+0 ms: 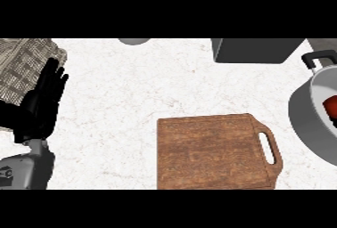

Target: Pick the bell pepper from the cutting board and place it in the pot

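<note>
Currently, head view only. The red bell pepper is held by the right hand over the grey metal pot at the view's right edge. Only a small part of the pepper shows, as the picture's edge cuts off the rest. The pot's black handle points toward the far side of the counter.

The brown wooden cutting board lies flat near the lower middle, with its slotted grip toward the pot and nothing on its top. Board and pot are close together, but I cannot tell if they touch.

The left hand rests at the view's left edge, fingers straight and pointing up, holding nothing. It is well apart from board and pot.

A woven, pale patterned mat lies at far left, partly behind the hand. A dark grey box sits at the far edge of the white speckled counter.
</note>
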{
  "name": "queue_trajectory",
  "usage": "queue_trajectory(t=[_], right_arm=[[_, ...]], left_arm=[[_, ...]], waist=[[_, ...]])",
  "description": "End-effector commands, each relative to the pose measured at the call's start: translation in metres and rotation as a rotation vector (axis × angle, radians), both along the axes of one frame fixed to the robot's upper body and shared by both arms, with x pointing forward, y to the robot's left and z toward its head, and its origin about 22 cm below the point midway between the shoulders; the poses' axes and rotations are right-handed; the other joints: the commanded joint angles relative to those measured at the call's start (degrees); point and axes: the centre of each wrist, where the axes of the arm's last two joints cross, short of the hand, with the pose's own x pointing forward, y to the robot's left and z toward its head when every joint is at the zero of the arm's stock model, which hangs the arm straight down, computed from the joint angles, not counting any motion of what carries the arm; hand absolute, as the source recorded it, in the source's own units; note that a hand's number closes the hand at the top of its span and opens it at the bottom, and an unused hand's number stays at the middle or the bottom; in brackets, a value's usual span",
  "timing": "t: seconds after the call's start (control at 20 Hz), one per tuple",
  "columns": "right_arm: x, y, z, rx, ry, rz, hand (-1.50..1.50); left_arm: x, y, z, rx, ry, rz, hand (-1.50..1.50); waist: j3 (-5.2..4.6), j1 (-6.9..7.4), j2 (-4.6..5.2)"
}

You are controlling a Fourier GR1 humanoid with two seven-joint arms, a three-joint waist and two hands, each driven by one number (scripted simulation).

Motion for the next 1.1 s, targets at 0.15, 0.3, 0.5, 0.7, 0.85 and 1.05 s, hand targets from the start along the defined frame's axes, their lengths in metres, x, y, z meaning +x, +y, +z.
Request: queue_trajectory(t=[0.15, 0.3, 0.5, 0.7, 0.85, 1.05], right_arm=[[0.018, -0.023, -0.028, 0.245, 0.112, 0.055, -1.5], [0.017, -0.023, -0.041, 0.339, 0.125, 0.14, -1.5], [0.021, -0.033, -0.022, 0.51, -0.066, 0.246, -1.5], [0.021, -0.04, -0.028, 0.669, -0.157, 0.244, -1.5], [0.01, -0.069, -0.015, 0.738, -0.219, 0.227, -1.5], [-0.021, -0.106, -0.005, 0.765, -0.231, 0.192, -1.5]], left_arm=[[-0.005, 0.002, -0.003, -0.002, -0.017, 0.007, 0.0], [-0.006, 0.024, -0.001, 0.0, 0.003, -0.012, 0.0], [0.0, 0.0, 0.005, 0.003, -0.02, 0.007, 0.0], [0.006, 0.001, 0.002, -0.002, 0.007, 0.004, 0.0], [0.002, -0.005, 0.013, -0.014, -0.008, 0.006, 0.0], [-0.001, 0.004, -0.007, -0.011, -0.003, 0.004, 0.0]], waist=[[0.08, 0.54, 0.11], [0.08, 0.59, 0.11], [0.09, -0.55, -0.24], [0.06, -0.66, -0.06], [0.14, 0.06, 0.09], [0.03, -0.44, 0.0]])
